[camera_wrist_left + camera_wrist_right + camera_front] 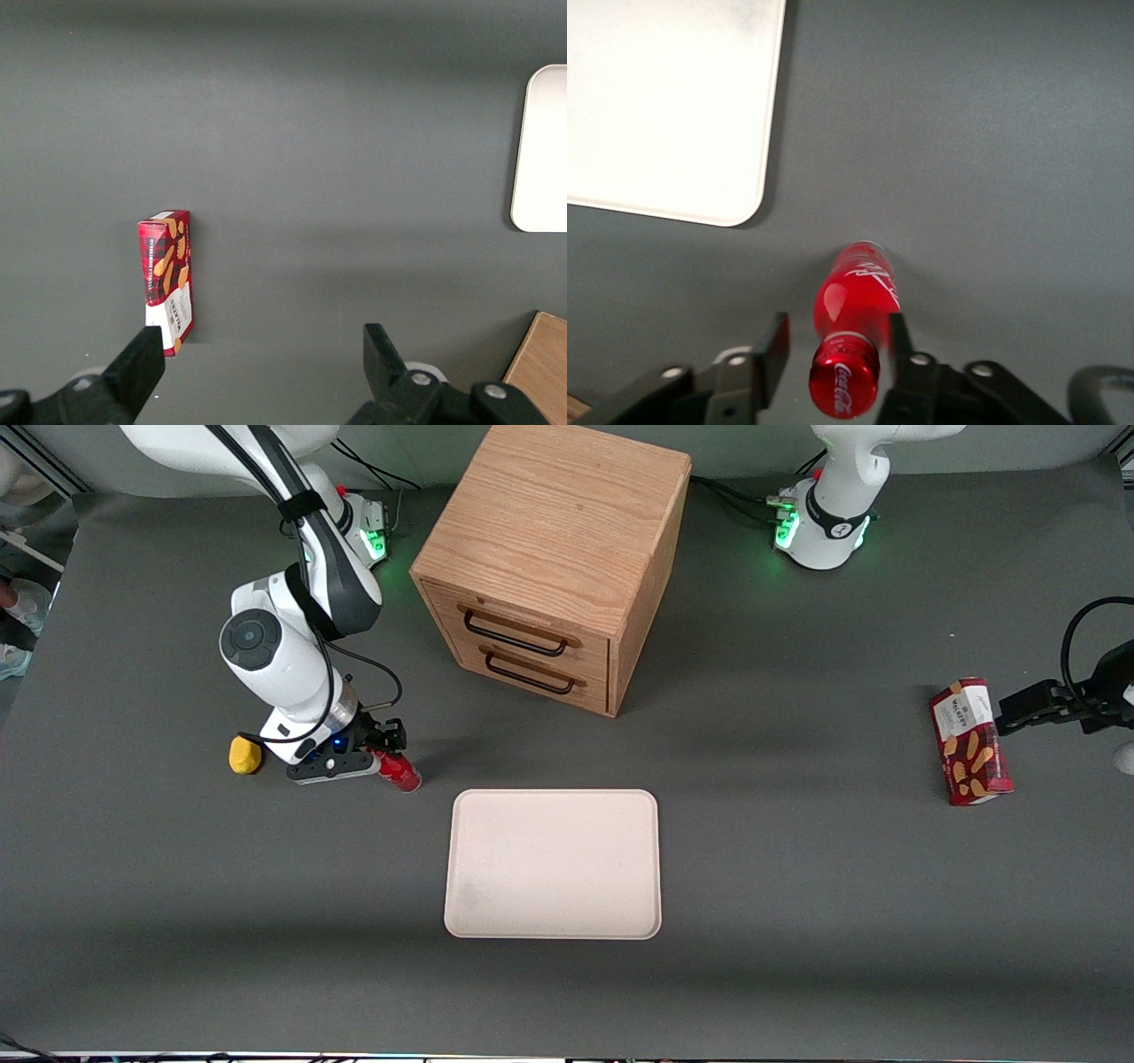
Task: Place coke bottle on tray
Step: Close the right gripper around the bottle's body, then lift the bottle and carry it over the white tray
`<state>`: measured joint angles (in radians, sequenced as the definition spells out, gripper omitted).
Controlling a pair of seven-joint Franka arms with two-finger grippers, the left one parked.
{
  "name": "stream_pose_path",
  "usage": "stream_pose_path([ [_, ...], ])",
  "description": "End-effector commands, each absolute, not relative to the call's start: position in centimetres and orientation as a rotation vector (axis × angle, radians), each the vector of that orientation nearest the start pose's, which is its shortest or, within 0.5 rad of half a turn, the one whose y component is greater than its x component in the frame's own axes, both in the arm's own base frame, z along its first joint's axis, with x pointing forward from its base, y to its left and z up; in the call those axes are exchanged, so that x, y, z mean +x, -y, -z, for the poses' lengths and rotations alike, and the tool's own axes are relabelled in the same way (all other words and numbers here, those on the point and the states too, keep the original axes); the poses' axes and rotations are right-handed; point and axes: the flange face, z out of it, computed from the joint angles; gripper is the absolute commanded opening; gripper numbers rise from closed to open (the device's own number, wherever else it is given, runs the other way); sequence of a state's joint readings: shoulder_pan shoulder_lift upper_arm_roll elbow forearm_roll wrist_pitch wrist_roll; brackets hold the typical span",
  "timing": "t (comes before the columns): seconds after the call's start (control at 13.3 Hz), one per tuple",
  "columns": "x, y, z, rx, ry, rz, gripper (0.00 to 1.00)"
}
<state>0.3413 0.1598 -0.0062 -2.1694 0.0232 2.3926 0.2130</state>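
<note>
A: What lies nearest the front camera?

B: The tray [554,864] — flat, pale cream-pink, rounded corners, low rim, nothing on it — resting on the dark grey table [797,921].

A: And the coke bottle?

B: The coke bottle [399,771] stands on the table just beside the tray's corner, slightly farther from the camera and toward the working arm's end. It is not on the tray. In the right wrist view the bottle [852,328] shows its red cap and white lettering, with the tray's corner [700,150] near it.

A: State of the gripper?

B: The gripper [383,749] is down at the bottle, one finger [772,347] on each side of the neck — a fairly wide gap. The fingers do not press the bottle.

A: What else is shown?

B: A yellow lemon [244,755] beside the gripper; a red biscuit box [971,741] toward the parked arm's end; farthest, a wooden cabinet [554,558] with two drawers, both closed.
</note>
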Motion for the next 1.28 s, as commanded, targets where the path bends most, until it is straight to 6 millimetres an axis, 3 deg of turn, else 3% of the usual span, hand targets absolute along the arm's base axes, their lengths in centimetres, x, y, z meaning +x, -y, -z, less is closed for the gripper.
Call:
stream_pose_path([
  [0.0, 53.0, -18.4, -33.2, -3.095, 0.15, 0.073, 0.05],
  [0.23, 53.1, -18.3, -33.6, -3.096, 0.146, 0.064, 0.0],
  [0.38, 53.7, -18.5, -35.3, -3.097, 0.144, 0.054, 0.0],
  [0.75, 56.0, -17.8, -44.6, -3.108, 0.12, -0.042, 0.0],
  [1.13, 55.7, -16.8, -56.2, -3.114, 0.142, -0.044, 0.0],
  [1.2, 55.3, -16.7, -57.8, -3.114, 0.144, -0.046, 0.0],
])
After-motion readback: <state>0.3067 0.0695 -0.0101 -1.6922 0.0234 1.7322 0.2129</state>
